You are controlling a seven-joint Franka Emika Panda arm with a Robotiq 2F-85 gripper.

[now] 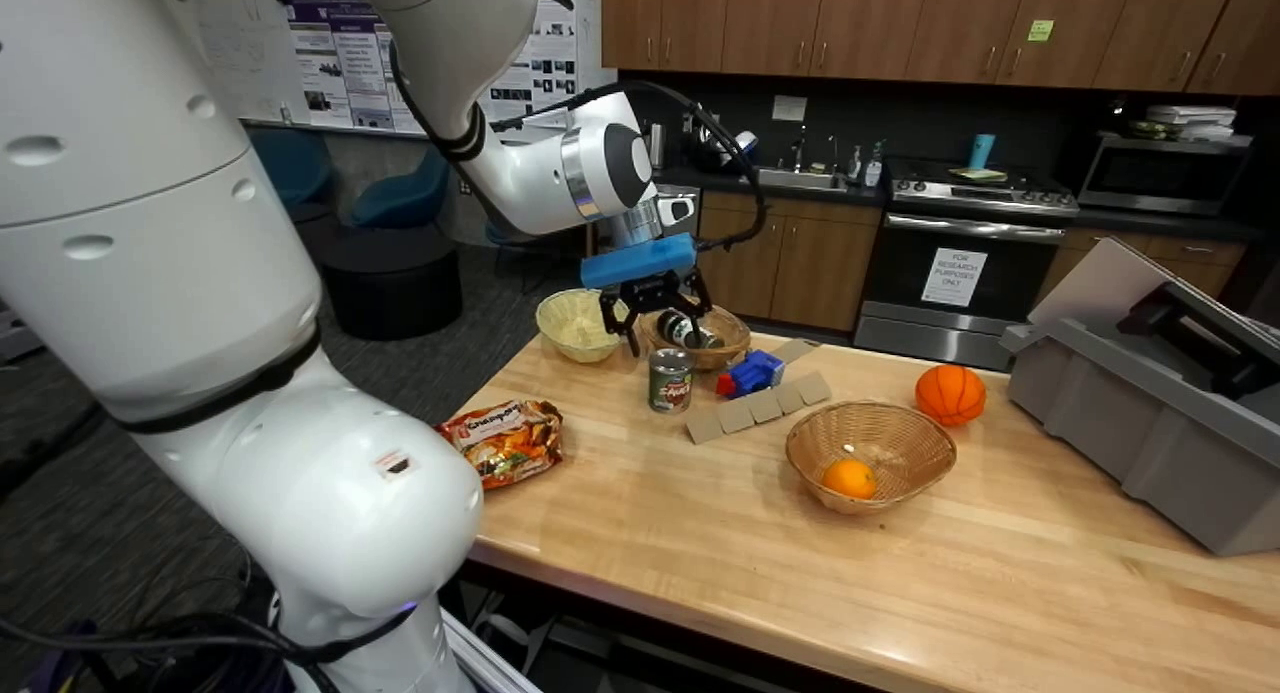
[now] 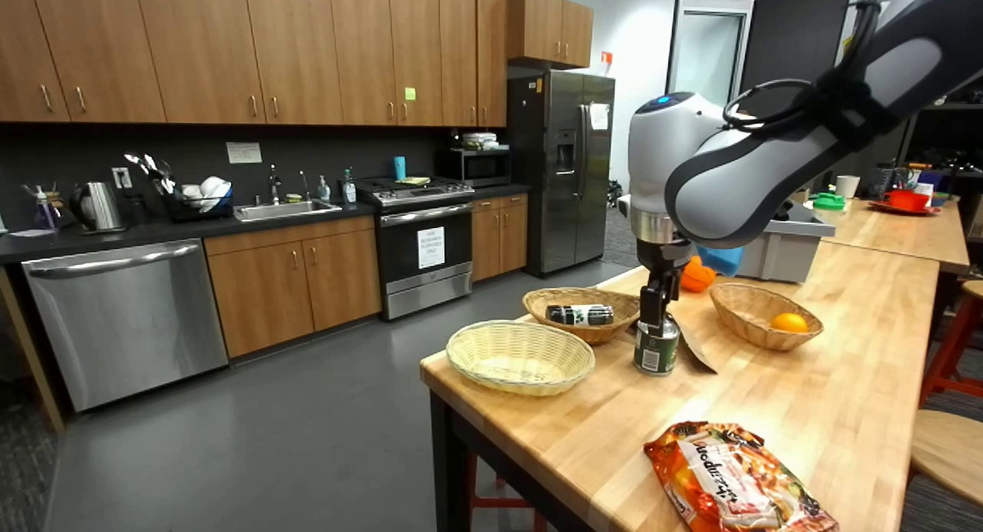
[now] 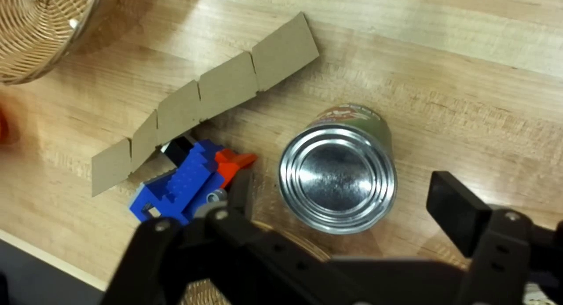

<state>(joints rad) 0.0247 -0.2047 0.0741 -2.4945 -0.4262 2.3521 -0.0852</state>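
End effector (image 3: 349,203) spread near green-labelled tin can (image 3: 338,177) mid-frame in wrist view, blue toy-brick build (image 3: 187,186) lower left, cardboard strip (image 3: 226,86) upper left

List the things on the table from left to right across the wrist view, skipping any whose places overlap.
Upper-left wicker basket → blue-and-red toy → metal can.

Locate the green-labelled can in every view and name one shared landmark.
In an exterior view: green-labelled can, just right of center.
In an exterior view: can, right of center, lower half.
Wrist view: can, just right of and below center.
Shared landmark: the wicker basket with the orange, right of the can in both exterior views; top-left corner in the wrist view, orange unseen.
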